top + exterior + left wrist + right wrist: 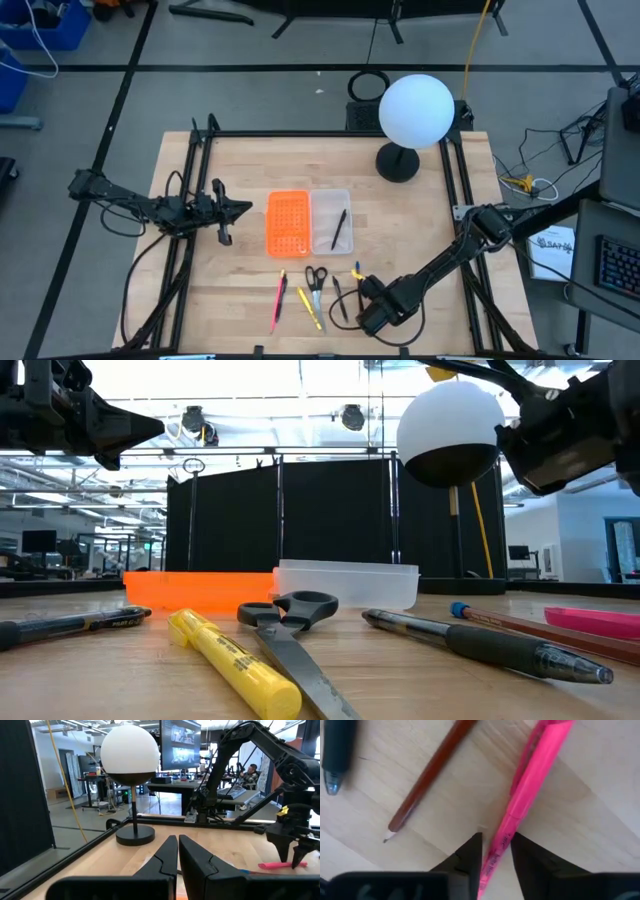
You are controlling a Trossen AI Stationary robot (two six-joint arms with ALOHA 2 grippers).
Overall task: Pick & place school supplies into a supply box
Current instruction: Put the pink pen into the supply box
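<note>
Nearest the front edge of the bench (420, 230), the right end effector (495, 841) is narrowed onto the pink highlighter (530, 775), 1 finger on each side. The highlighter lies flat on the wood, so we judge this the moment of grasp, before any lift. A pencil (427, 782) lies just beside it. The scissors (290, 615), a yellow highlighter (235, 665) and a black pen (480, 642) lie loose nearby, awaiting their turns. Farther in, the clear supply box (325, 215) sits against an orange perforated tray (288, 222) and holds 1 dark pen (340, 230). The left end effector (240, 209) hangs empty, its fingers nearly together, left of the tray, clear of the working arm. At the far edge stands a globe lamp (416, 110). The bench is pale wood in a black frame. Beyond lies a workshop with monitors (180, 745) and a seated person (252, 770).
</note>
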